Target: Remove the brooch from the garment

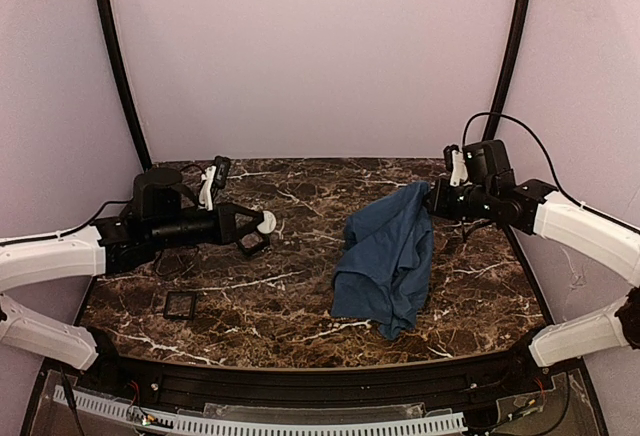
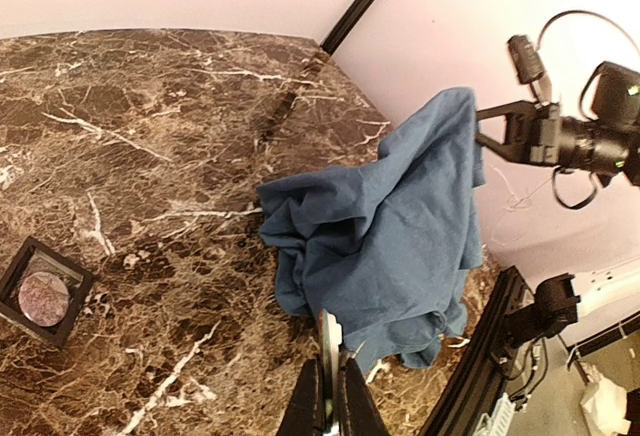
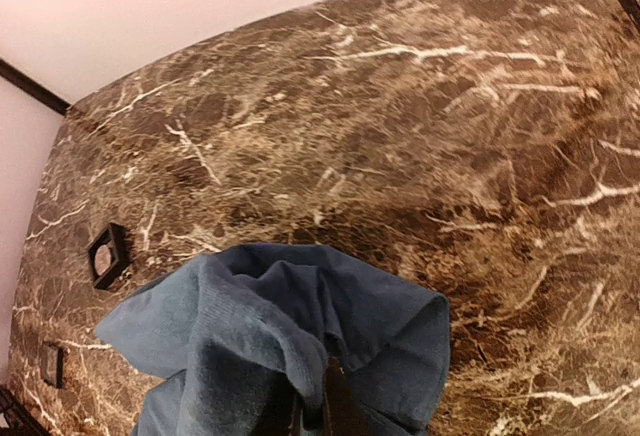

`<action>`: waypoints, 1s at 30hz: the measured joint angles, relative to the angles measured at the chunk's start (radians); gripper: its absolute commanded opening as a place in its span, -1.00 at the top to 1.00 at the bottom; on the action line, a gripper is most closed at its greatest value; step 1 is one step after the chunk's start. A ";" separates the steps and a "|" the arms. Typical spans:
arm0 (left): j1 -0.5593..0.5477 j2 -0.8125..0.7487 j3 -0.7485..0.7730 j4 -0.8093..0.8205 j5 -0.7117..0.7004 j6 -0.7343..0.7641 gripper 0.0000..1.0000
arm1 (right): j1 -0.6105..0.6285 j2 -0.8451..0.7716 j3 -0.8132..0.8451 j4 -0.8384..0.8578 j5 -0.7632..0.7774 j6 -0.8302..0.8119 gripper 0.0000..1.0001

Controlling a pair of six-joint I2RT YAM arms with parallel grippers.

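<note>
Marble table, brooch in left gripper

Garment recorded as plain blue, unpatterned, darker in the folds. Table recorded as dark brown marble, irregularly veined in white and tan. Near tray and far tray noted as black; a greyish mottled round patch is seen inside one tray in the left wrist view. Brooch noted as whitish. Left arm and right arm logged as white-shelled with black forward links. Walls logged as pale lilac-pink, poles as black.
</note>
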 measured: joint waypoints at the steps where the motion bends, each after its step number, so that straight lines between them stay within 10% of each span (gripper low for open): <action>1: 0.001 -0.007 -0.001 0.008 0.009 -0.011 0.98 | -0.013 0.006 -0.011 -0.005 -0.003 0.002 0.41; 4: 0.005 -0.022 -0.011 0.048 0.043 -0.042 0.98 | -0.031 0.009 -0.043 -0.018 -0.010 0.004 -0.26; 10: 0.006 -0.027 -0.051 0.161 0.132 -0.110 0.98 | -0.030 -0.122 -0.100 0.006 -0.071 -0.047 -0.77; 19: 0.008 -0.006 -0.056 0.360 0.258 -0.193 0.98 | 0.015 -0.313 -0.204 0.215 -0.310 -0.069 -0.79; 30: 0.008 0.047 -0.068 0.555 0.365 -0.277 0.98 | 0.288 -0.170 -0.222 0.512 -0.492 -0.037 -0.61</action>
